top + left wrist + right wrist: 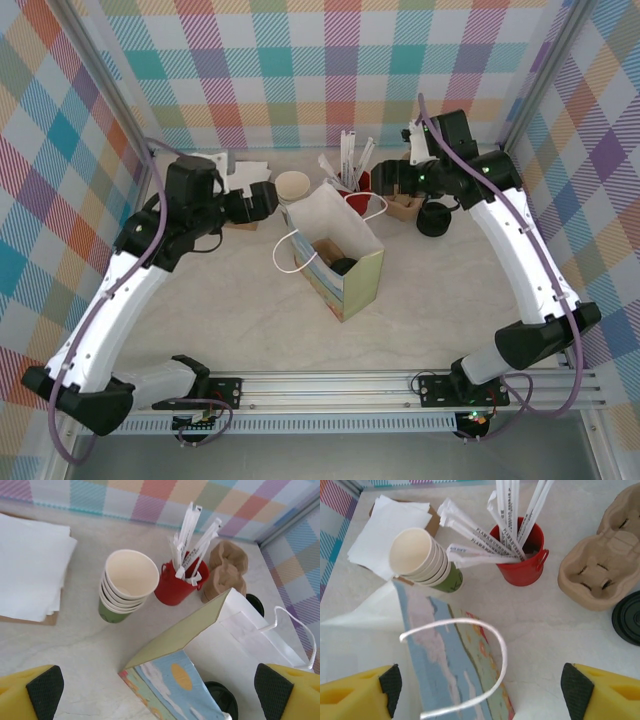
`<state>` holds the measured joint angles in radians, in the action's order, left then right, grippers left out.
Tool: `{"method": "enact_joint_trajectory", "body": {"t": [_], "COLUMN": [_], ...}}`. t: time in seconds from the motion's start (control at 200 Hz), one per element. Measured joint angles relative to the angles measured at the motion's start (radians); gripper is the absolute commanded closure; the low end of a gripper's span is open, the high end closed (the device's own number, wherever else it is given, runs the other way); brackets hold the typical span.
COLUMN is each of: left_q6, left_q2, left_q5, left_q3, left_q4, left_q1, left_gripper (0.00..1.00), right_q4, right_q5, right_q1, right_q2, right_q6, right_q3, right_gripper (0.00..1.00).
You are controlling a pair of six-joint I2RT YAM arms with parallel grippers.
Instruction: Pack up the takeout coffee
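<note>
Left gripper [159, 692] — jaws spread wide with nothing between the pads, hanging over the left side of the paper bag [235, 640]. Right gripper [484, 690] — also wide and holding nothing, over the bag's right side, with one white cord handle [465, 622] looping beneath it.

Bag stands upright with its mouth open. Takeout coffee [343, 266] sits inside the bag, low down; from above I see its round black lid, the cup body hidden. A brown cardboard piece [325, 247] lies beside it in the bag.

Behind the bag:
- stack of cream paper cups [127, 582] with a green one at the bottom
- red cup [172, 587] of wrapped white stirrers, just right of that stack
- brown pulp cup carriers [605, 565], behind and to the right of the bag
- black lids [627, 617], near the carriers, right of the bag
- white napkins [30, 572] on a brown board, behind and to the left of the bag
</note>
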<state>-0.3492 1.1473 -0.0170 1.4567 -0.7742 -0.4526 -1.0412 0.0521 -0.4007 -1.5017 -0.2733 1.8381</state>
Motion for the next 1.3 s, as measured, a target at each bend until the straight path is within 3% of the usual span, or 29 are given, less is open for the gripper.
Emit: {"method": "enact_joint_trajectory", "body": {"t": [0.335,0.615,1.02,1.3], "left_q6": [0.03,0.035,0.036,0.036], "left_q2": [-0.156,-0.218,-0.227,-0.211], "left_q5": [-0.167,-0.273,-0.324,-0.334], "left_q3": [-0.1,-0.134,-0.145,-0.15], "left_q4": [-0.017,-0.048,-0.066,-0.061], "left_q1": [0.0,0.003,0.003,0.003], "left_gripper": [0.0,0.0,0.0,0.0], "right_q4": [0.182,0.248,0.279,0.253], "right_q5": [0.096,0.219,0.331,0.33], "right_q1": [0.109,0.129,0.118,0.092], "right_q2": [-0.15,-0.359,-0.614,-0.704], "right_q6": [-0.042,-0.061,-0.117,-0.132], "right_q3": [-0.023,0.097,0.339,0.433], "right_gripper": [0.28,0.28,0.31,0.43]}}
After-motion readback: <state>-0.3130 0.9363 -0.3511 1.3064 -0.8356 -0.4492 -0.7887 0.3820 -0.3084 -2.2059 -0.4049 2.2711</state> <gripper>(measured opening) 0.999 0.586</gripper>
